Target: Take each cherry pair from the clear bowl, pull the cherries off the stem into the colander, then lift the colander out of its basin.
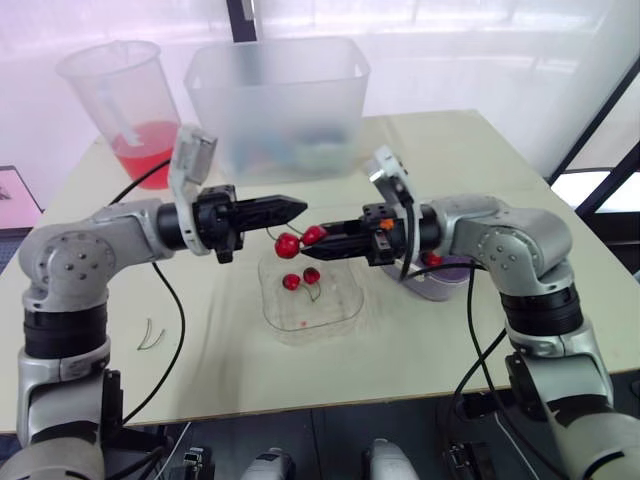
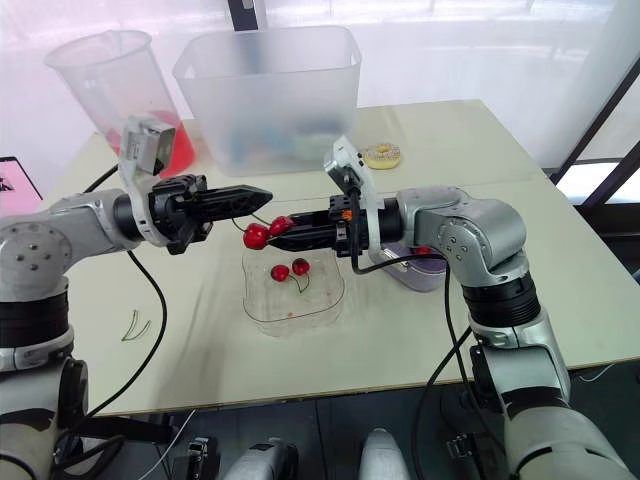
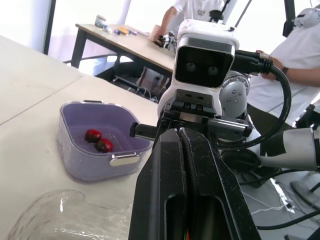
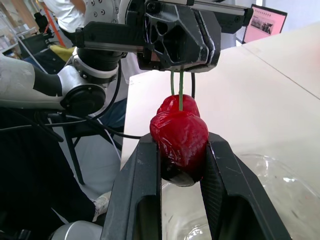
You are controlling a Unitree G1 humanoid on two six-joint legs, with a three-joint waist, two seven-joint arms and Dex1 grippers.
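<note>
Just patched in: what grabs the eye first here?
A cherry pair hangs over the clear bowl, held between both arms: the left gripper pinches its stems, the right gripper clamps one cherry. A second pair lies in the bowl; two loose cherries sit in the purple colander.

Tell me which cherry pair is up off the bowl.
The hanging pair between the tools: the left tool pinches its stems, the right tool clamps one cherry. The other pair lies in the clear bowl.
</note>
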